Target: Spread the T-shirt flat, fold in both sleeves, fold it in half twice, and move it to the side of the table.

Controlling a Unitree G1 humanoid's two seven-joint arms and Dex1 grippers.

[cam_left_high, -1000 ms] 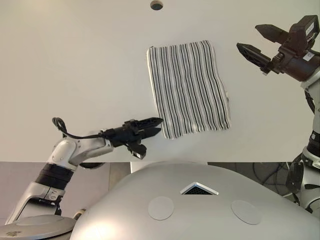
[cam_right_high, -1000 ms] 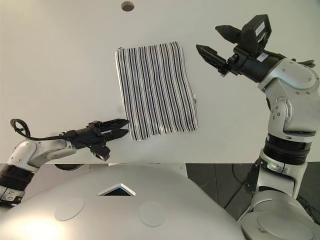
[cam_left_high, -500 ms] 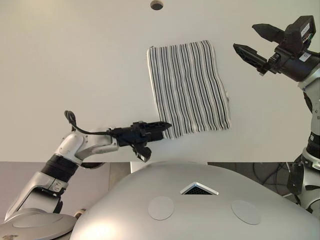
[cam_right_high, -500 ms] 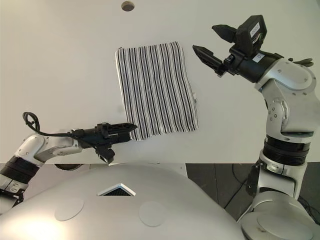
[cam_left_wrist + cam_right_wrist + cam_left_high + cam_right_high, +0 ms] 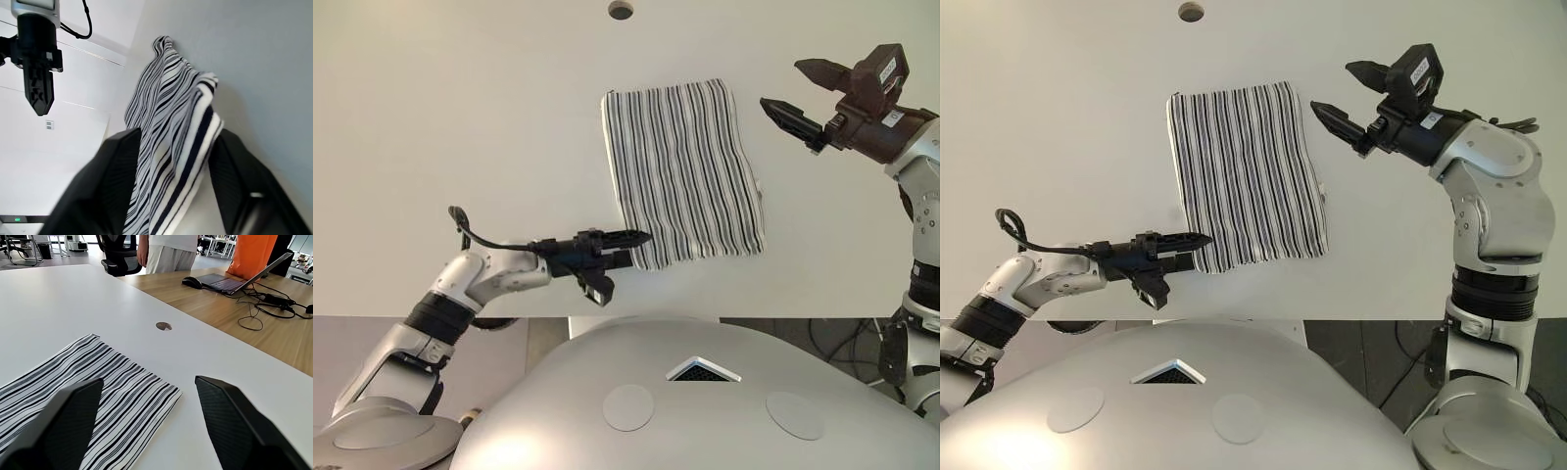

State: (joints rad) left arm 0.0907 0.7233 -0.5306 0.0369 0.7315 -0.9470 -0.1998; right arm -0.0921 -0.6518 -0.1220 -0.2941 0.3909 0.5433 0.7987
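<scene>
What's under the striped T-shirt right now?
The T-shirt lies on the white table, with its near corner bunched up at the left claw. The T-shirt hides the tabletop directly beneath it and its own folded-in layers.

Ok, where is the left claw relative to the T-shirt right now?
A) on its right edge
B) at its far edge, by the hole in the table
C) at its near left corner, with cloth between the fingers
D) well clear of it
C: the left claw is at the near left corner of the T-shirt, and the left wrist view shows striped cloth bunched up between its fingers.
</scene>
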